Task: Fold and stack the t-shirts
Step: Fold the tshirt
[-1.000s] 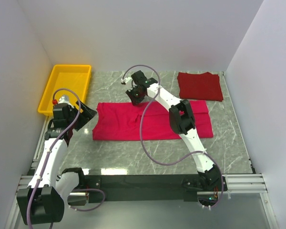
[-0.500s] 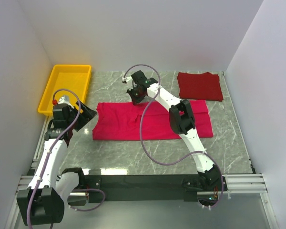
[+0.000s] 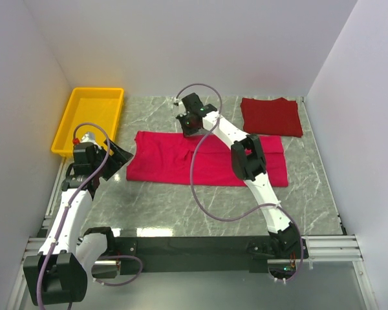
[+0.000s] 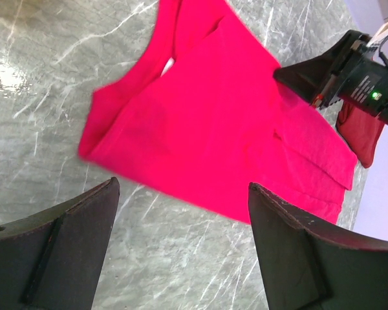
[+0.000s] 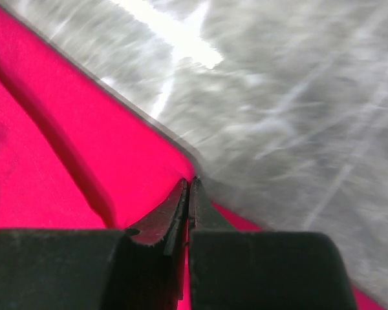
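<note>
Though flat, creased crimson-pink t-shirt (image 3: 161, 161)

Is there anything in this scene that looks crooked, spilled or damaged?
Nothing is spilled or damaged. Only the pink shirt looks untidy: it lies spread out, its left end slanted and creased, while the right gripper pinches its far edge. The maroon shirt is folded neatly.

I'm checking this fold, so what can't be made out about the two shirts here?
- Right wrist view: blurred, and the shut right gripper hides how much of the pink shirt it pinches.
- Top view: that gripper covers the middle of the pink shirt's far edge.
- Left wrist view: only a corner of the maroon shirt shows below the gripper's body.
</note>
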Robot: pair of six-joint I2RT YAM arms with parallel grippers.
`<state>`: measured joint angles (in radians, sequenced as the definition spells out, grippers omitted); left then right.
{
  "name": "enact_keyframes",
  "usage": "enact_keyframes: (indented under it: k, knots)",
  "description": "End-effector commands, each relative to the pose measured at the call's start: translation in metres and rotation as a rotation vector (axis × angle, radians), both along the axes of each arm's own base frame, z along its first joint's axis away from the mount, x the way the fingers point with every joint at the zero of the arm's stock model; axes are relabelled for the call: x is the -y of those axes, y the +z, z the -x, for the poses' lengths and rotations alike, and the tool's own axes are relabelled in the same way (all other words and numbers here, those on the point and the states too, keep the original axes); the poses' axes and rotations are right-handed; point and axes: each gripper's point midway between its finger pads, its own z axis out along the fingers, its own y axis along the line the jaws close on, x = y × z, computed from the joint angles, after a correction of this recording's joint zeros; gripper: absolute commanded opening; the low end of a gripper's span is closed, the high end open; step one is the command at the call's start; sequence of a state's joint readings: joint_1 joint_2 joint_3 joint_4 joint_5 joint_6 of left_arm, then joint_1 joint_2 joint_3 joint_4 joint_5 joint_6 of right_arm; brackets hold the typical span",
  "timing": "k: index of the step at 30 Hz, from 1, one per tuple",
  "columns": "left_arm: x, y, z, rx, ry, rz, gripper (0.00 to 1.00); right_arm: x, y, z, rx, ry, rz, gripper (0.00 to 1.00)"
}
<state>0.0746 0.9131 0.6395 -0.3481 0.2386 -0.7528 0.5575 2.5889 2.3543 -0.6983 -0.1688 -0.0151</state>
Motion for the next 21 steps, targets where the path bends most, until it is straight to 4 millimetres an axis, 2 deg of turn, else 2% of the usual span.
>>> enact_keyframes:
  k: [1,6,14,21]
  knots:
    - [0.002,0.008,-0.005,0.039,-0.005,0.018,0.86,0.018,0.021,-0.043,0.095,-0.172,-0.037,0.00]
    - [0.003,0.005,-0.005,0.031,-0.007,0.024,0.86,0.039,0.023,-0.057,0.090,-0.322,-0.057,0.00]
    - [0.009,0.001,-0.007,0.026,-0.019,0.063,0.85,0.075,0.043,-0.092,0.152,-0.572,-0.124,0.00]
    - [0.017,-0.010,-0.012,0.028,-0.019,0.137,0.83,0.092,0.042,-0.104,0.129,-0.691,-0.187,0.00]
